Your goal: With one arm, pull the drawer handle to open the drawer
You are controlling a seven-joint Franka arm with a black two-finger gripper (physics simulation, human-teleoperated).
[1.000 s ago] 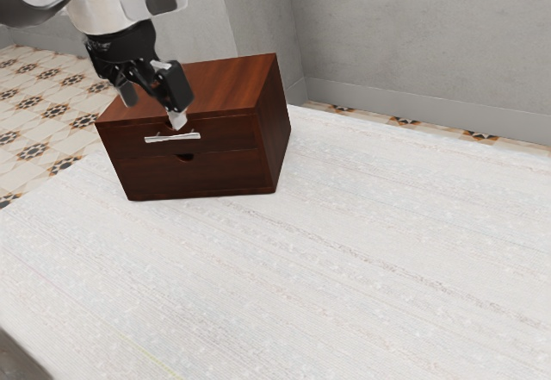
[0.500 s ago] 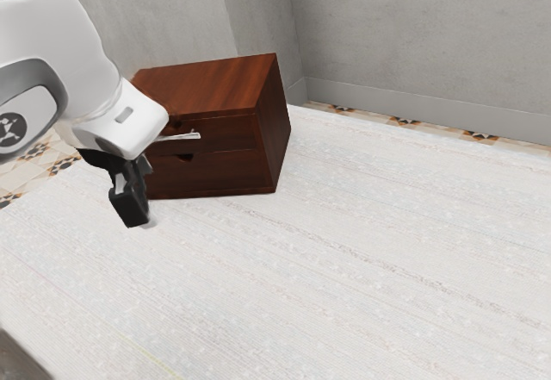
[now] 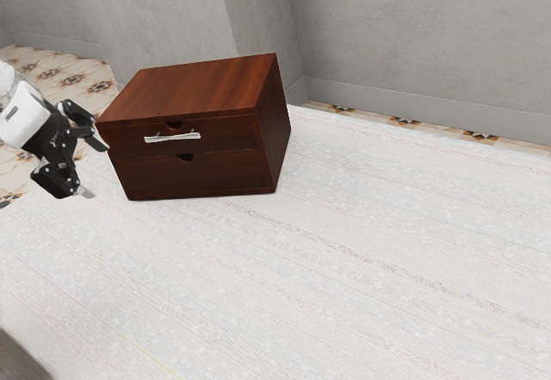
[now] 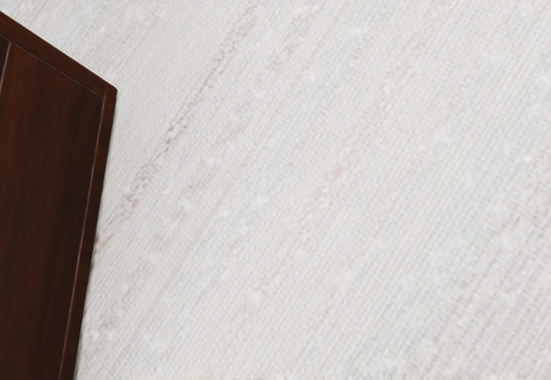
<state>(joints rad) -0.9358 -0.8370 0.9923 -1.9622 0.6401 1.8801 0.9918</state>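
Observation:
A dark wooden cabinet (image 3: 207, 96) with two drawers stands at the back left of the pale table (image 3: 362, 251). Its upper drawer (image 3: 232, 133) carries a silver bar handle (image 3: 172, 137) and sits flush with the front. The lower drawer (image 3: 207, 173) has only a small notch. My gripper (image 3: 93, 171) hangs at the exterior view's far left, beside the cabinet's left front corner and off the handle. Its black fingers (image 3: 60, 182) are spread open and hold nothing. In the wrist view a dark wood face of the cabinet (image 4: 43, 225) borders the pale surface.
Grey walls (image 3: 413, 27) rise behind the cabinet. A patterned tile floor (image 3: 43, 87) lies past the table's left edge. The table stretches wide toward the exterior view's right and front.
My arm swung from over the handle down past the cabinet's front, then out to the exterior view's far left. The drawer and handle have not moved.

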